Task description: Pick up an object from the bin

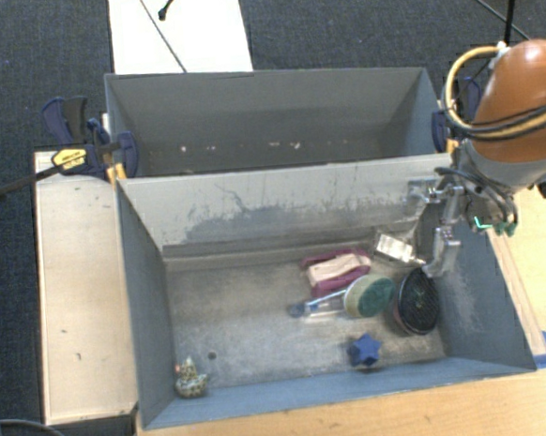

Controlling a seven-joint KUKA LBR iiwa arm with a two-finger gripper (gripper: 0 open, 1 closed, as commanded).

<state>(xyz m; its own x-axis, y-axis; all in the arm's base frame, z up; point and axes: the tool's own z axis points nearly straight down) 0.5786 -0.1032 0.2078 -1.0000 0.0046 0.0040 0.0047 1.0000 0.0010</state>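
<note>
My gripper [439, 249] hangs at the right side of the bin, above the right wall's slope. Just below it stands a black round ribbed thing [417, 304]. A small silvery packet [393, 248] lies just to the gripper's left. Left of the black thing is a round green disc with a pale rim [369, 296]. Nothing shows in the gripper's hold.
A pink and maroon bundle [336, 268] and a blue-handled tool [318, 305] lie near the middle. A small blue jagged piece [363, 349] sits by the front wall, and a little speckled figure [190, 379] lies in the front left corner. The arm's orange cover hangs over the right rim.
</note>
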